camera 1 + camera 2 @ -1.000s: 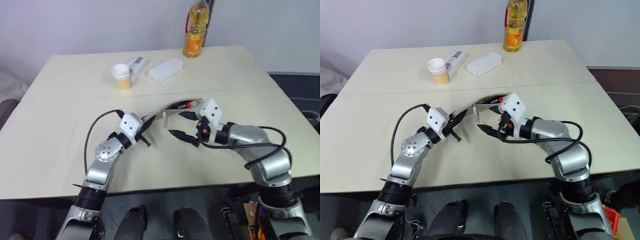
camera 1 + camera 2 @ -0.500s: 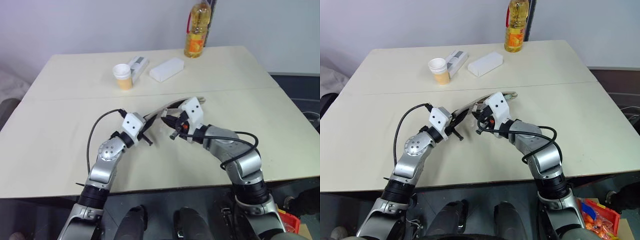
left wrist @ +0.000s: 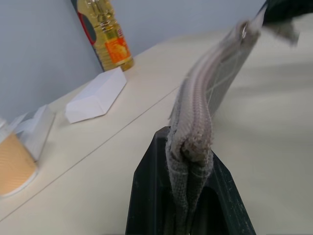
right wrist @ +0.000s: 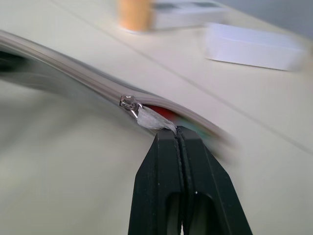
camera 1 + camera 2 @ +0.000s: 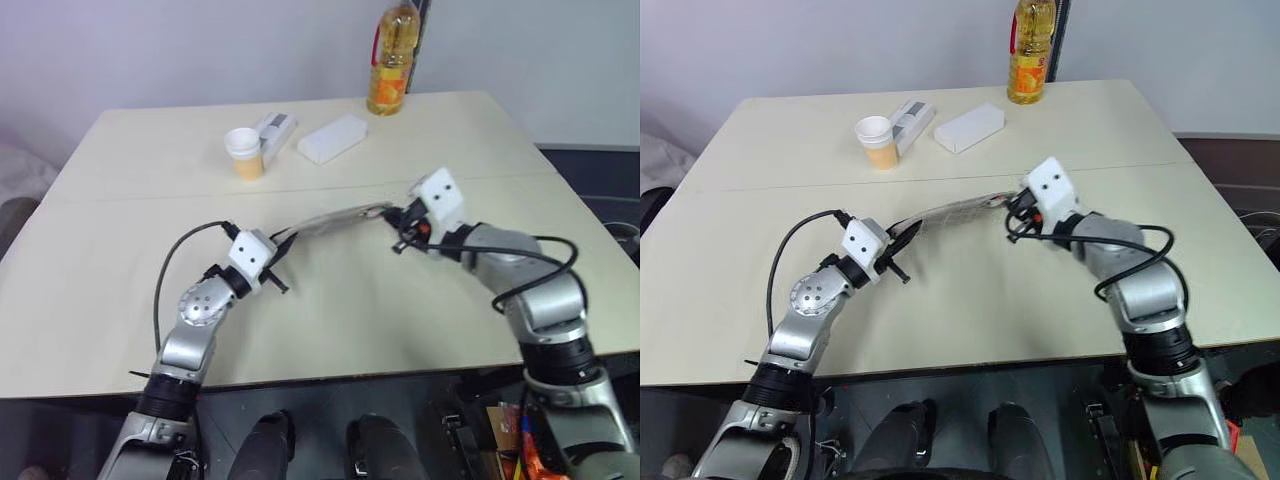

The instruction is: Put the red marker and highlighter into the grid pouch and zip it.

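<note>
The right claw [image 4: 180, 134] is clamped shut on the white zipper pull cord [image 4: 152, 120] of the flat grey fabric grid pouch [image 5: 950, 211], which is stretched above the pale wooden table [image 5: 330, 300] at its middle. The left claw [image 3: 188, 147] is closed on the pouch's other end, at about 9 o'clock from the right one. A sliver of red [image 4: 161, 112] is seen inside the unzipped gap.

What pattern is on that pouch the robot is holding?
Grey fabric with thin white grid lines on the grid pouch, clearest in the left wrist view.
</note>
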